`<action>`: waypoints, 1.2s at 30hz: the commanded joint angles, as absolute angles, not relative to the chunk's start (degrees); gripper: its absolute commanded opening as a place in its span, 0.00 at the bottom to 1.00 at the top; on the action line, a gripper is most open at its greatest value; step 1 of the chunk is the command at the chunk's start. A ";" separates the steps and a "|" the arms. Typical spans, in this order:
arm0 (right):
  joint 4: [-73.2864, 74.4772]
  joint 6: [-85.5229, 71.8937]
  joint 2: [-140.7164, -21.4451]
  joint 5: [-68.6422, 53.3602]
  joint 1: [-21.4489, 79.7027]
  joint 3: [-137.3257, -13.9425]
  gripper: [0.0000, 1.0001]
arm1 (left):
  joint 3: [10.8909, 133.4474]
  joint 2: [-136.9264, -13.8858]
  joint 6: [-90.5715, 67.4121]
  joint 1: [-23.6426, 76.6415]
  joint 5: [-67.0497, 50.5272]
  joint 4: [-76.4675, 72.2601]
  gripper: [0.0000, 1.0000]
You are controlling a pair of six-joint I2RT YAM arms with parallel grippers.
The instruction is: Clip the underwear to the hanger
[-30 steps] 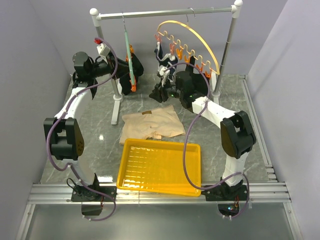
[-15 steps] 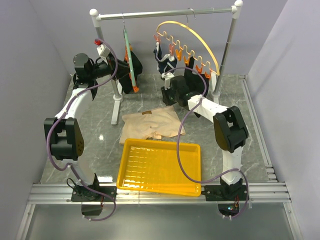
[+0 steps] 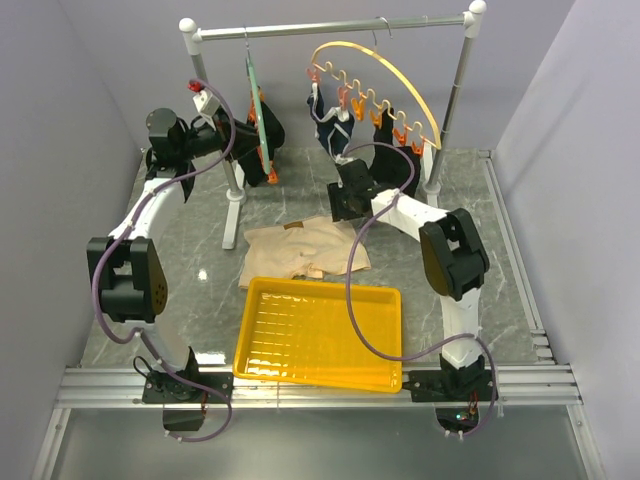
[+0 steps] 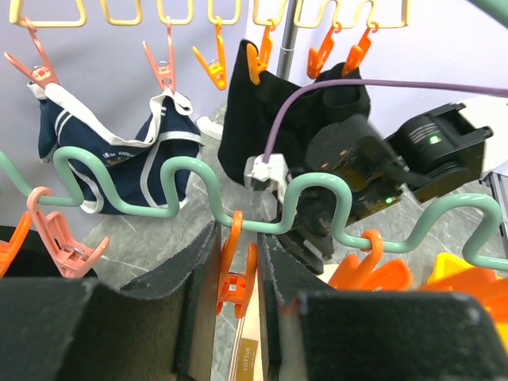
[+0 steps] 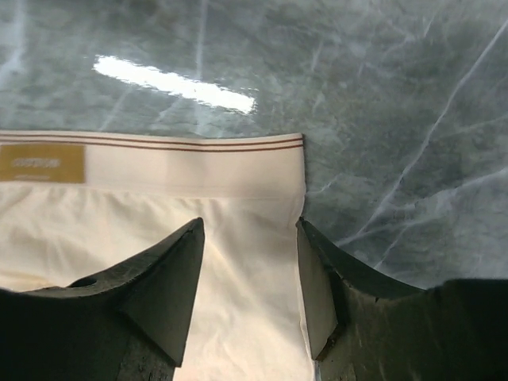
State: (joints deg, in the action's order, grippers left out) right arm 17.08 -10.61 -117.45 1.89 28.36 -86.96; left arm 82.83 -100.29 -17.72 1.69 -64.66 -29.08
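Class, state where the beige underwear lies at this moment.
In the top view the underwear lies spread on the table near the centre, just beyond the yellow tray; the right gripper hangs open over its far right corner.

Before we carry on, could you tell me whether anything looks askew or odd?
The yellow tray sits skewed, near edge apparently over the front rail. The underwear lies rumpled beside it. The green hanger hangs edge-on, left fingers pinching its orange clip.

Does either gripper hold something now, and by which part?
The left gripper pinches one orange clip of the hanger by its two sides. The right gripper is open above the underwear and holds nothing.
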 commanded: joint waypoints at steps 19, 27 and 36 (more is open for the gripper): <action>24.78 -14.24 -124.19 8.09 30.94 -98.52 0.60 | 79.02 -96.59 -18.02 1.41 -63.72 -29.00 0.00; 28.39 -14.24 -129.01 7.65 31.20 -102.39 0.65 | 78.92 -96.68 -17.84 1.32 -63.19 -28.39 0.00; 35.23 -13.71 -133.76 3.78 31.11 -106.69 0.63 | 80.07 -97.82 -18.11 1.23 -63.10 -27.77 0.00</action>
